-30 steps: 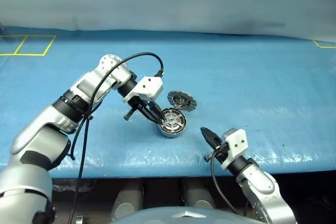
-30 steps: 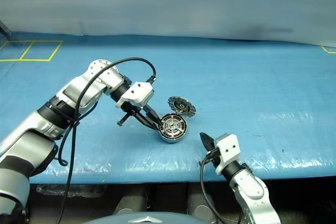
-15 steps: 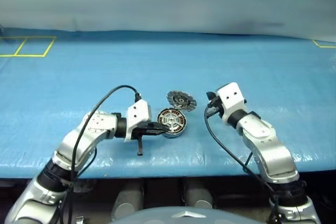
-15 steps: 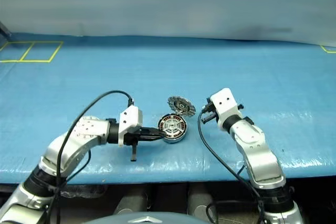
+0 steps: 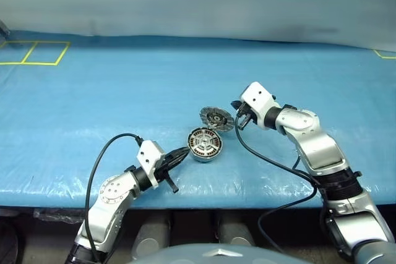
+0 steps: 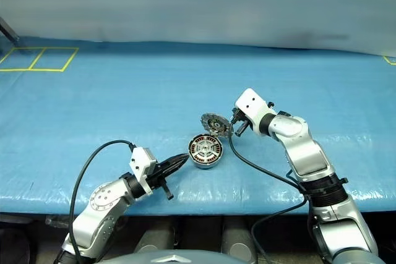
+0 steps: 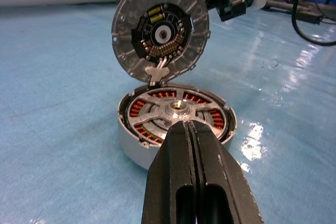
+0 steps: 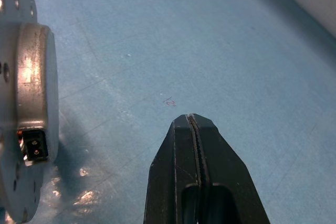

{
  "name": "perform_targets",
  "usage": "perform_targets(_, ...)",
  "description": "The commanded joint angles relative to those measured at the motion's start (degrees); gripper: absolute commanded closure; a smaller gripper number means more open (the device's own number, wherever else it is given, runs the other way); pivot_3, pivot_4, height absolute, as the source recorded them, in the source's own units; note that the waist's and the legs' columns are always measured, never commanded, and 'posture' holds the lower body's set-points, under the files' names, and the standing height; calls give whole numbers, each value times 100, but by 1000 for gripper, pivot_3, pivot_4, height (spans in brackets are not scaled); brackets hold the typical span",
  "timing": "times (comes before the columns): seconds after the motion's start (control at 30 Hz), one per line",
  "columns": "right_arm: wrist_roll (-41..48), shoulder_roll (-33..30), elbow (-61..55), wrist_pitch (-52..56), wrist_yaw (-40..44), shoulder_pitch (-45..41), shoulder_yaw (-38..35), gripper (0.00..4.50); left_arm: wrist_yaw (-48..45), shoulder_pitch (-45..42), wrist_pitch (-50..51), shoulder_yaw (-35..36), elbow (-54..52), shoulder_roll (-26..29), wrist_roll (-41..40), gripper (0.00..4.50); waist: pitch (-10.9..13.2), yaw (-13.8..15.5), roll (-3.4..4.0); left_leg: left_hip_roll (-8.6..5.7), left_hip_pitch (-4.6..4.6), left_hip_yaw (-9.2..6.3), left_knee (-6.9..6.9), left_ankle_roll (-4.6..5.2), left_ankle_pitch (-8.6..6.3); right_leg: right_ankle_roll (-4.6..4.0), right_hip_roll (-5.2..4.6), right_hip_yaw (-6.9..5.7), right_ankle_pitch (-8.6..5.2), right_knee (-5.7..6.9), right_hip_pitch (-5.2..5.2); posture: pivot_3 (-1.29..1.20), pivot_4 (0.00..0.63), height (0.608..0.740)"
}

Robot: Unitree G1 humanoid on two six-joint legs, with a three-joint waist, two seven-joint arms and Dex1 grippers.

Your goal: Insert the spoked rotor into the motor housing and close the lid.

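Motor housing [image 5: 205, 144] sits on the blue table cover [image 5: 93, 91], open face up, its axis roughly vertical, copper windings ringing a silver centre. Spoked rotor [image 7: 177, 113] already lies seated inside it. Lid [image 5: 216, 117] stands raised behind the housing, hinged at the far rim, its dark inner face tilted toward the robot. Left gripper [image 5: 179, 154], empty with fingers pressed together, has dropped from above the housing to table level just beside its near-left edge. Right gripper [image 6: 234, 119], likewise closed and empty, has swung forward to just behind the lid, possibly touching it. Insertion appears finished; closing the lid remains
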Motion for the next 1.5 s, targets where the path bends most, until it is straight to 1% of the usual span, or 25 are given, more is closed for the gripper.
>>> perform_targets(0.03,359,178,-192,-124,253,-105,-174,4500,-187,-72,-679,-14,486,-49,139,4463,0,-4,0,0,-1,0,-1,0,0,0,0,0,0,-1,-1,0,150,740)
perform_targets(0.1,441,335,-168,-197,242,-81,-216,4500,-280,-132,-957,-46,808,-71,223,4463,0,-4,0,0,-1,-1,-2,0,0,0,0,0,0,0,-1,0,150,740)
perform_targets(0.23,510,654,-82,-337,84,-35,-289,4500,-393,-133,-1071,-19,1019,-253,-9,4463,0,0,0,1,-2,-1,1,0,0,2,-6,1,1,-1,0,0,150,740)
perform_targets(0.33,758,843,-441,-113,202,175,-156,4500,-375,-181,-1240,-30,1217,-383,58,4463,-1,3,2,1,-2,-2,-1,0,0,5,-5,-1,3,-2,-1,0,150,740)
perform_targets(0.47,911,914,-877,151,206,434,-78,4500,-381,-163,-1335,-16,1277,-468,66,4463,-1,-7,3,1,-4,-3,-3,0,0,4,-3,-1,3,-2,-6,0,150,740)
perform_targets(0.57,1061,1112,-1285,409,-57,781,-107,4500,-372,-98,-1347,-16,1237,-482,47,4463,-2,-2,3,2,-4,-5,-3,-1,0,3,-3,-2,2,-2,-4,0,150,740)
perform_targets(0.77,1482,1889,-1949,703,-885,1557,-434,4500,-355,15,-1348,-17,1135,-482,42,4463,-3,-2,5,5,-6,-7,-5,-2,-1,2,-4,-1,0,-1,-8,0,150,740)
perform_targets(0.9,1539,2220,-2141,697,-1232,2011,-383,4500,-339,207,-1400,-72,1002,-473,88,4463,-6,-10,9,8,-6,-7,-6,-3,-2,2,-6,0,-1,-3,-8,0,150,740)
perform_targets(1.03,1551,2447,-2116,614,-1461,2352,-290,4500,-349,280,-1399,-130,913,-456,124,4463,-7,-8,11,13,-6,-7,-8,-5,-3,1,-9,0,-2,-3,-10,0,150,740)
perform_targets(1.23,1477,2849,-1655,238,-1695,2810,-132,4500,-317,325,-1397,-158,847,-443,142,4463,-8,-14,14,17,-9,-8,-12,-7,-4,0,-10,-1,-4,-5,-15,0,150,740)
perform_targets(1.37,1422,3062,-1367,31,-1774,2926,38,4500,-298,358,-1369,-143,813,-429,117,4463,-9,-29,14,18,-10,-8,-16,-7,-4,-1,-11,0,-4,-7,-18,0,150,740)
perform_targets(1.5,1404,3124,-1280,-11,-1824,2994,214,4500,-278,391,-1346,-138,761,-388,130,4463,-10,-43,15,24,-8,-9,-23,-9,-5,-4,-11,-1,-7,-9,-18,0,150,740)
